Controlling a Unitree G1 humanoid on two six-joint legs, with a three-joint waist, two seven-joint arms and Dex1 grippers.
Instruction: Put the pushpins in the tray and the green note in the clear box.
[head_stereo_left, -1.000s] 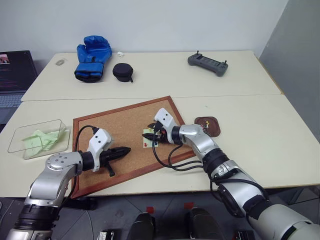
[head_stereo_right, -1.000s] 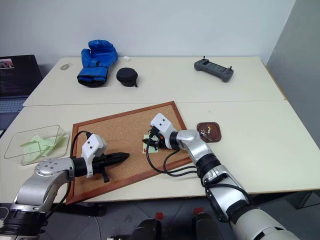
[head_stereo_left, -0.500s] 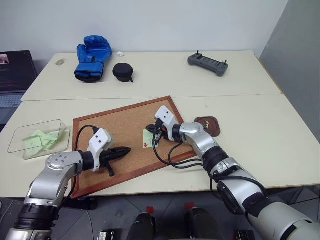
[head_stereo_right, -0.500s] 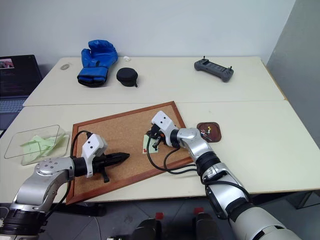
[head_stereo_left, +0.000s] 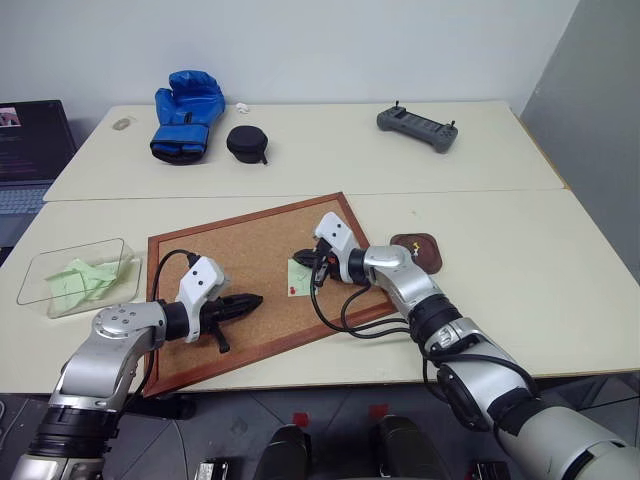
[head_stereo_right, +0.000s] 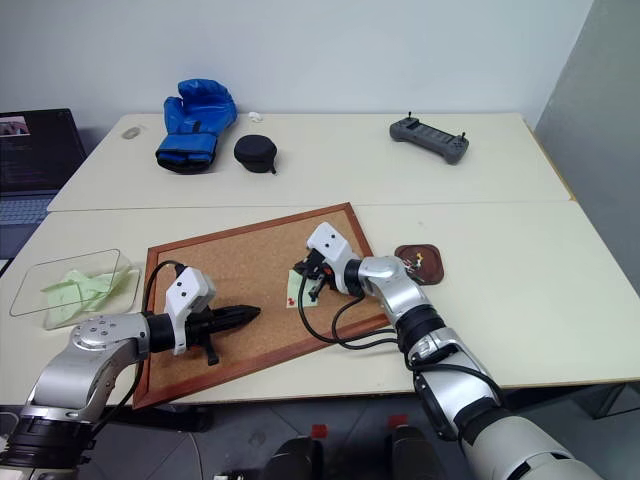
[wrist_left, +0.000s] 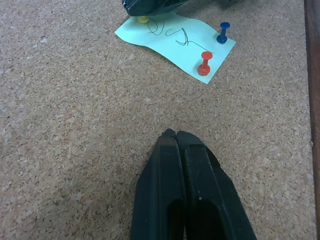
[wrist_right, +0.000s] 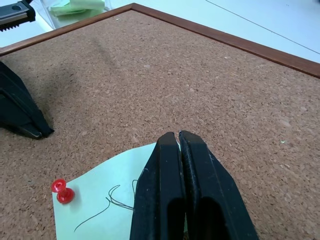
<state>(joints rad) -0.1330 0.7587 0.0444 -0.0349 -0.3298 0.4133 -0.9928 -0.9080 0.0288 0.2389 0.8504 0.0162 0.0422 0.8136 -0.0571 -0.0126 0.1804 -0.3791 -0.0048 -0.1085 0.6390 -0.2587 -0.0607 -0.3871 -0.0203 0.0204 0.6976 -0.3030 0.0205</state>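
At the far left of the tabletop (head_stereo_left: 560, 260) the clear box (head_stereo_left: 72, 277) already holds some crumpled pale green paper. The left gripper (wrist_left: 176, 137) hovers low over the cork board (head_stereo_left: 230, 262), fingers pressed shut on nothing, aimed at the green note (wrist_left: 176, 41), which lies ahead of it, well apart. That note is pinned flat by a red pushpin (wrist_left: 204, 63), a blue pushpin (wrist_left: 223, 31) and a yellow pushpin (wrist_left: 143, 19). The right gripper (wrist_right: 178, 137) is far nearer — its fingers, closed together, sit right at the yellow pin's corner; whether they grip the pin cannot be told. Right of the board sits the tray (head_stereo_left: 417, 252), seemingly with pins in it already — a short carry. Behind lie a blue glove (head_stereo_left: 184, 113), a black pouch (head_stereo_left: 245, 143) and a controller (head_stereo_left: 416, 127).
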